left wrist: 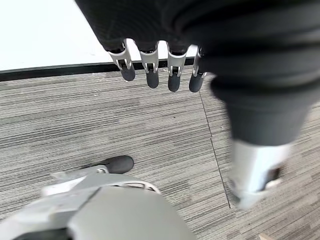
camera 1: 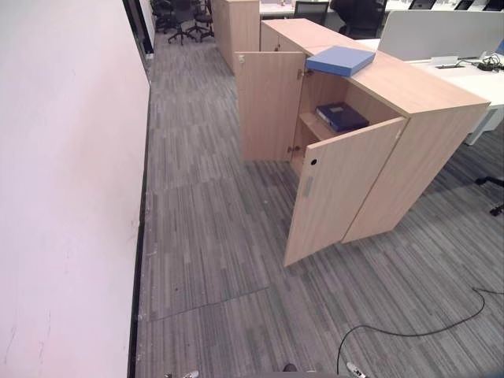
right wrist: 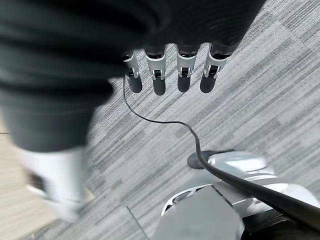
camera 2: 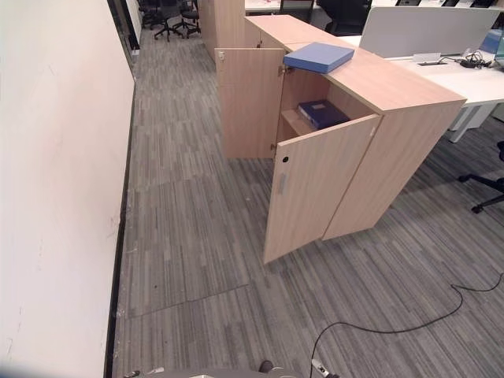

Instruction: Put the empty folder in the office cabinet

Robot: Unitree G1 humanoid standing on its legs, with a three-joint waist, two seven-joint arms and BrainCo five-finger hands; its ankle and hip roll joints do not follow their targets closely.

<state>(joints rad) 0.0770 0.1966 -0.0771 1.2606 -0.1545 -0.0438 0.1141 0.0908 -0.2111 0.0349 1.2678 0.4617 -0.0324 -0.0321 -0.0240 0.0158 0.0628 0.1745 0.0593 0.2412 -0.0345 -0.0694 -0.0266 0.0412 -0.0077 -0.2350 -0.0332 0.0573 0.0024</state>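
Observation:
A light blue folder lies flat on top of the wooden office cabinet, near its front edge. Both cabinet doors stand open: the left door swung back and the right door swung out toward me. On the upper shelf inside lies a dark blue folder. My left hand hangs over the grey carpet with relaxed fingers and holds nothing. My right hand also hangs over the carpet, fingers relaxed and empty. Both hands are far from the cabinet.
A white wall runs along the left. Striped grey carpet lies between me and the cabinet. A white desk with small items stands behind the cabinet at the right. Office chairs stand far back, and more wooden cabinets.

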